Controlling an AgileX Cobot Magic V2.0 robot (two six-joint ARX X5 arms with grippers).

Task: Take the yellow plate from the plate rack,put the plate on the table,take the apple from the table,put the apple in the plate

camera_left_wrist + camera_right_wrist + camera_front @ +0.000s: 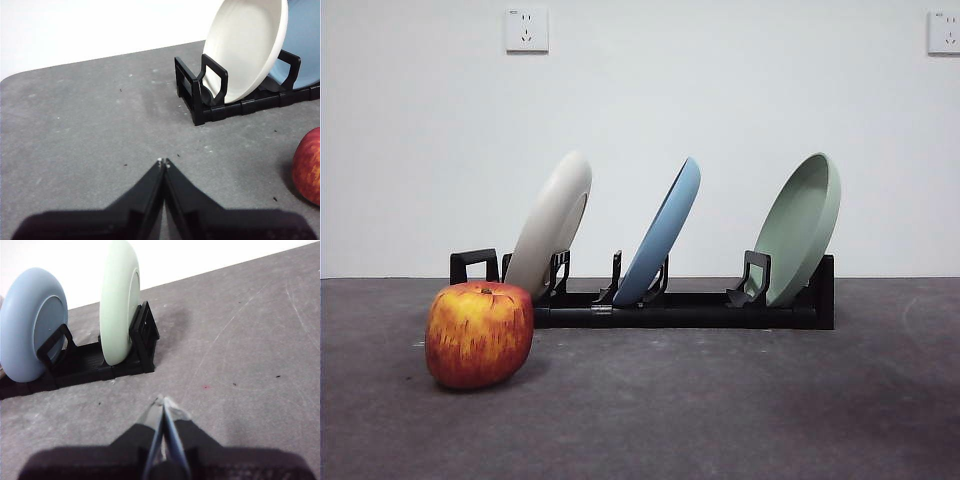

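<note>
Sitting nearest the front camera, the apple (479,334) is resting on the table (720,420) just before the plate rack (670,308), where the yellow plate (552,222) is leaning in the end slot. Nothing is started: left gripper (163,161) and right gripper (163,400) are waiting, pinched closed and empty. Lifting the plate's rim clear comes next, I judge; open table is lying all around.
</note>
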